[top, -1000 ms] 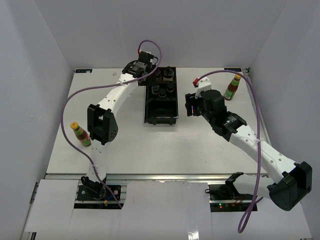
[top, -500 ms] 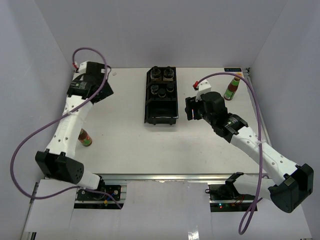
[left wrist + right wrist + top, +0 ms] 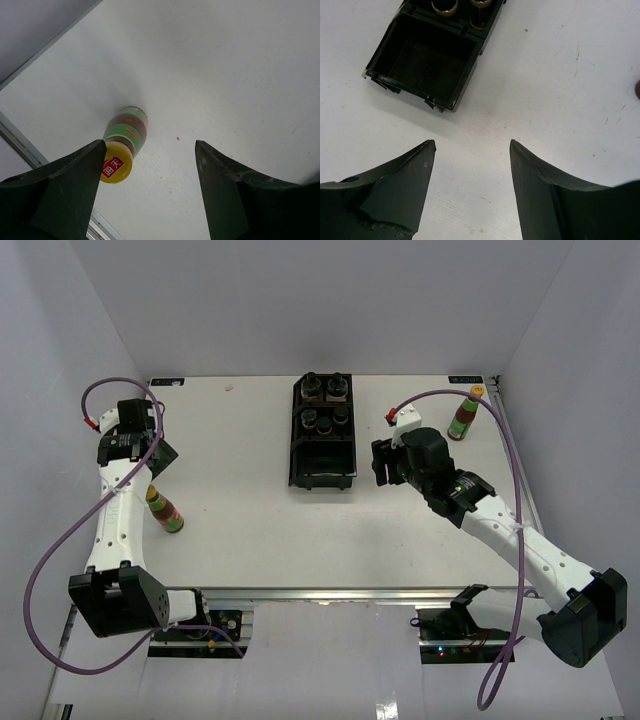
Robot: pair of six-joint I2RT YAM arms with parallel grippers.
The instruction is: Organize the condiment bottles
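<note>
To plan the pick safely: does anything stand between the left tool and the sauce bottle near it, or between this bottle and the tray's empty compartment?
Nothing visible does. The open left tool hangs above the sauce bottle with free air between. From that bottle to the empty near compartment of the tray there is only bare table.

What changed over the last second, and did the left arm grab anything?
The left gripper left the far end of the tray, swung to the table's left side, then came nearer. It now hangs open above the left sauce bottle, holding nothing. Unchanged: the right gripper, open beside the tray; the jars in the tray; both sauce bottles, including the right one.
</note>
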